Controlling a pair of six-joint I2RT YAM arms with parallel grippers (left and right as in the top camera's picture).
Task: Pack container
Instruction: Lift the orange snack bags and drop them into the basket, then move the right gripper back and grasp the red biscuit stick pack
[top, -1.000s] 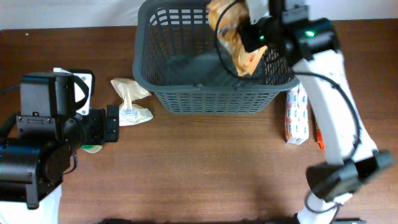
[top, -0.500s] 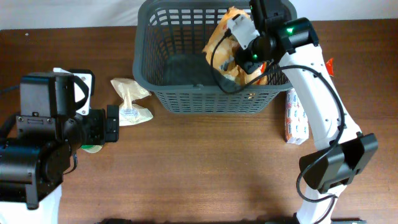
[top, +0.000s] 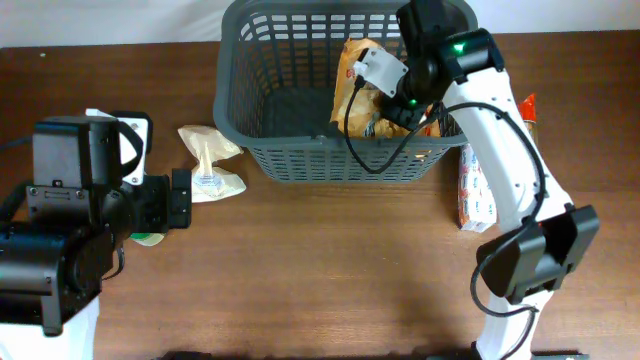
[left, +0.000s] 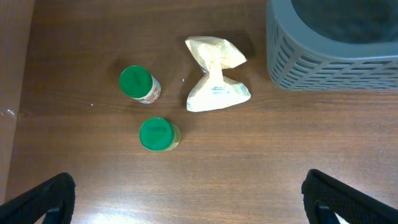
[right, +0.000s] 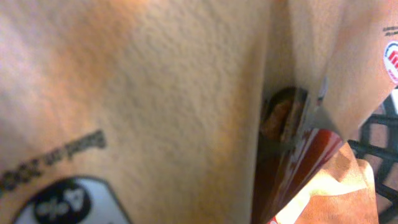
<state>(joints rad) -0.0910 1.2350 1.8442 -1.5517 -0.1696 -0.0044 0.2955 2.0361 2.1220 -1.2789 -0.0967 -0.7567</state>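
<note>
On wooden table (top: 320, 270), right hand (top: 392, 98) pinches bag (top: 354, 66) inside container (top: 250, 152), near its rim; left hand (top: 181, 198) spread.

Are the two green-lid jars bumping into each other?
Apart. The left wrist view shows a clear gap between the upper jar and the lower jar.

The right arm (top: 505, 150) is showing white tubular links joined by black housings; a green light (top: 462, 47) is glowing on one, and a thin black cable (top: 365, 150) is trailing beside it. The left arm (top: 70, 190) is wearing boxy black casings, its fingers (left: 348, 199) showing blunt black tips.
</note>
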